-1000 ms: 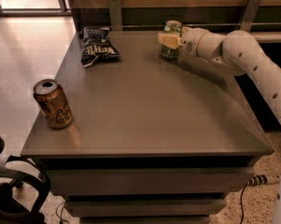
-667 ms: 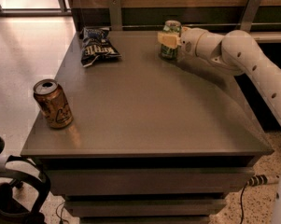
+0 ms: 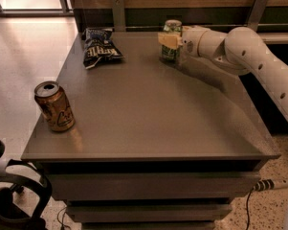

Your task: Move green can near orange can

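The green can stands at the far back of the grey table, right of centre. My gripper reaches in from the right and is shut on the green can. One cream finger lies across the can's front; the other is hidden behind it. The can's base is at or just above the tabletop. The orange can stands upright near the table's front left corner, far from the gripper.
A dark blue chip bag lies at the back left of the table. My white arm runs along the table's right side. A wooden wall and rail are behind the table. A dark chair base sits on the floor at the lower left.
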### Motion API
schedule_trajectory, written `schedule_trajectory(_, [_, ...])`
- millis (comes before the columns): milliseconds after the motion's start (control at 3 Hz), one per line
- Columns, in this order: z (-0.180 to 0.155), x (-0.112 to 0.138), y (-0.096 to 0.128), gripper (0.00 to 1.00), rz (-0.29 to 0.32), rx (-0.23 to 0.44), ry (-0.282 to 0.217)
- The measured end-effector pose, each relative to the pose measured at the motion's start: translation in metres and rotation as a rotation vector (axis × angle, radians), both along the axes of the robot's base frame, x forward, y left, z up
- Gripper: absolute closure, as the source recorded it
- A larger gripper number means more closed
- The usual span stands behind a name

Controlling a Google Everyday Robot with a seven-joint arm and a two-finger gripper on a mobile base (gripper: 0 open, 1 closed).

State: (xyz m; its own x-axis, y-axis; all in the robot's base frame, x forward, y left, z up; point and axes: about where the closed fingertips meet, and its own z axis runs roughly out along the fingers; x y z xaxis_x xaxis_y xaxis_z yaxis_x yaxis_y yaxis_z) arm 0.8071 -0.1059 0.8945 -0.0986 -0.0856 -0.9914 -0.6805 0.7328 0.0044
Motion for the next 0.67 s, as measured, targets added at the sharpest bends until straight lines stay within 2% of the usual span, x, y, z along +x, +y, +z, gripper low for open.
schedule_trajectory(667, [0.024, -0.041, 0.035, 1.00, 0.026, -0.066, 0.044])
